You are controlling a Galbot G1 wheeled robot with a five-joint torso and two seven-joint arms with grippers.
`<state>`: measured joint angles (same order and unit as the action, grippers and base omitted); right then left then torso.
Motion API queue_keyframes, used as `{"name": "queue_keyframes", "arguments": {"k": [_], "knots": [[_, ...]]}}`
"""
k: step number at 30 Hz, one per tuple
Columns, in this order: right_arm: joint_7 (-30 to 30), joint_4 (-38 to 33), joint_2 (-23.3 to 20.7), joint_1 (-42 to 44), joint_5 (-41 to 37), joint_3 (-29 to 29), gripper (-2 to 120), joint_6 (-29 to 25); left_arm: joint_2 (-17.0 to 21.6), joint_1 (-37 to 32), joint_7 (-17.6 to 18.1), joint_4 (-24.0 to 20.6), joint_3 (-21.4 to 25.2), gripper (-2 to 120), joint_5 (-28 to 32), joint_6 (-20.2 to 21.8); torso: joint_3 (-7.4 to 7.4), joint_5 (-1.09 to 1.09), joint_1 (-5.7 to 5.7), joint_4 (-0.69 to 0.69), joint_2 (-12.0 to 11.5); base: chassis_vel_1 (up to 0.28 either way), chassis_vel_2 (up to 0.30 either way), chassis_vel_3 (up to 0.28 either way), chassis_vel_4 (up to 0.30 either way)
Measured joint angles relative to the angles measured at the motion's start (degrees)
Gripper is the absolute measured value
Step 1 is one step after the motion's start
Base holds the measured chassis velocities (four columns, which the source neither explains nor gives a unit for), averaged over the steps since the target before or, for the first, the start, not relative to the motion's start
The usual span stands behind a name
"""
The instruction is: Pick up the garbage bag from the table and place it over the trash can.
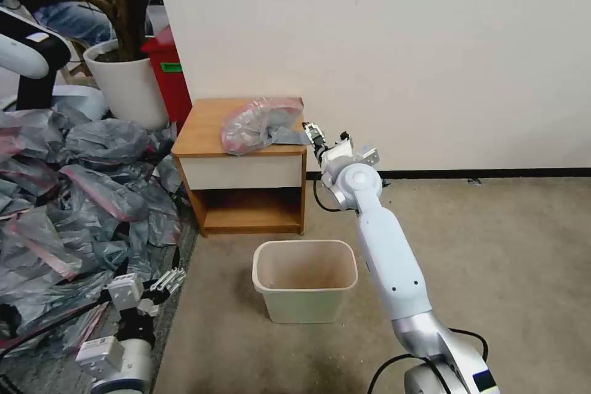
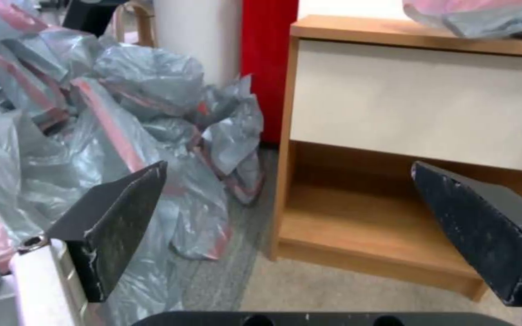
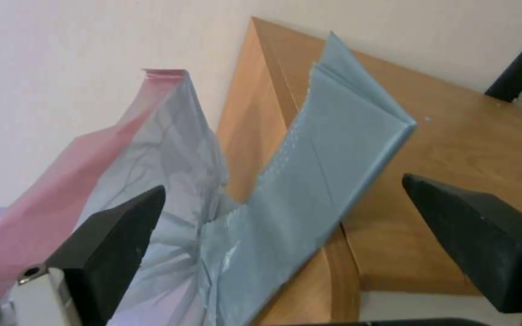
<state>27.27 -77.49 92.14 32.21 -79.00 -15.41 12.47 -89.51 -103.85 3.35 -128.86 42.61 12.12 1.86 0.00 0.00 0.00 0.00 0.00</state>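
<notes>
The garbage bag [image 1: 258,124], grey and see-through with a pink-red band, lies crumpled on the table [image 1: 200,132], a small wooden nightstand with a white drawer front. My right gripper [image 1: 312,133] is open at the table's right edge, just beside the bag's folded grey flap [image 3: 327,167]; in the right wrist view that flap lies between the black fingers [image 3: 116,244] without being clamped. The cream trash can [image 1: 305,279] stands on the carpet in front of the table. My left gripper [image 1: 167,281] hangs open low at the left, facing the table's lower shelf [image 2: 358,226].
A big heap of grey bags [image 1: 74,209] covers the floor on the left. A white plant pot [image 1: 126,83] and a red box [image 1: 167,77] stand behind it beside the table. Open carpet lies to the right of the trash can.
</notes>
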Motion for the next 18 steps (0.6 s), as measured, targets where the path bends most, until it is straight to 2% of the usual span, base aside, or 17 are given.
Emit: {"name": "queue_keyframes", "arguments": {"k": [9,18], "knots": [[-0.83,1.97,0.0,-1.56,0.04,-0.15,89,-0.1,-0.44,0.01,0.04,0.36,0.26,100,-0.48,-0.24,0.0,0.0,0.0,0.0,0.0,0.0,0.0,0.0,0.0],[-1.44,3.01,0.0,-2.23,0.15,-0.51,58,-0.19,-0.43,0.23,0.04,0.59,0.44,100,-0.8,-0.28,0.0,0.0,0.0,0.0,0.0,0.0,0.0,0.0,0.0]]}}
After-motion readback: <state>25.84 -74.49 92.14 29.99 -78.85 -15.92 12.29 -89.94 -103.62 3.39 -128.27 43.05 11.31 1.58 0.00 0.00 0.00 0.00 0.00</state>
